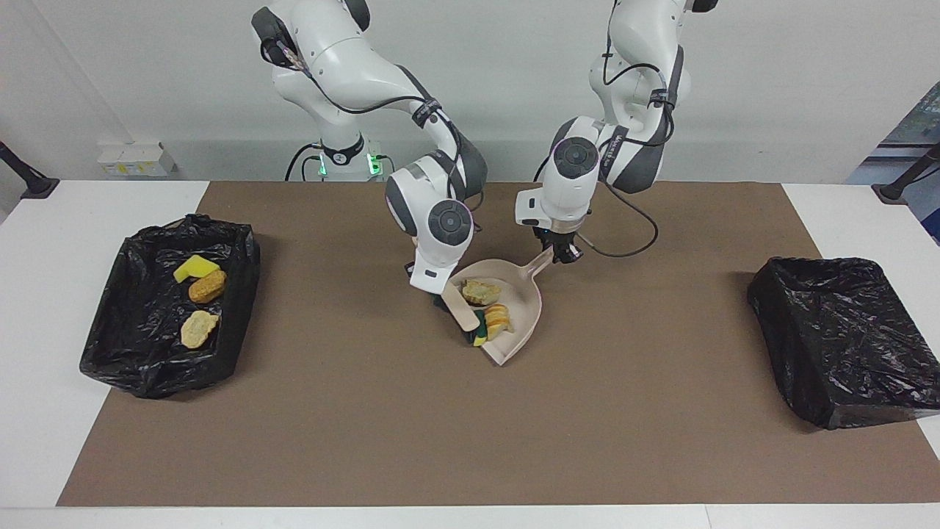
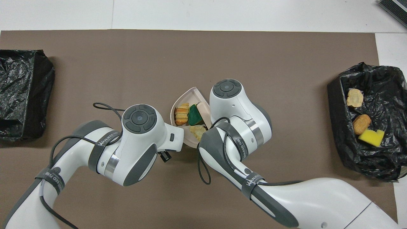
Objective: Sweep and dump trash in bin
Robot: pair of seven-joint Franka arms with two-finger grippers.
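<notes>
The beige dustpan [image 1: 523, 303] lies mid-mat, and my left gripper [image 1: 564, 253] is shut on its handle. My right gripper [image 1: 439, 288] is shut on the beige brush [image 1: 461, 312], whose bristles rest at the pan's mouth. Trash in the pan: a tan bread piece [image 1: 481, 292], a striped bread piece [image 1: 498, 317] and a green-topped sponge [image 1: 479, 332]. From overhead they show as the striped piece [image 2: 182, 114], green sponge [image 2: 194, 118] and tan piece [image 2: 197, 129]. The black-lined bin [image 1: 147, 367] at the right arm's end holds a yellow sponge [image 1: 194, 267] and two bread pieces.
A second black-lined bin [image 1: 844, 345] stands at the left arm's end of the brown mat [image 1: 470, 441]. From overhead both wrists crowd over the dustpan [image 2: 187, 94], and the right arm's wrist covers part of it.
</notes>
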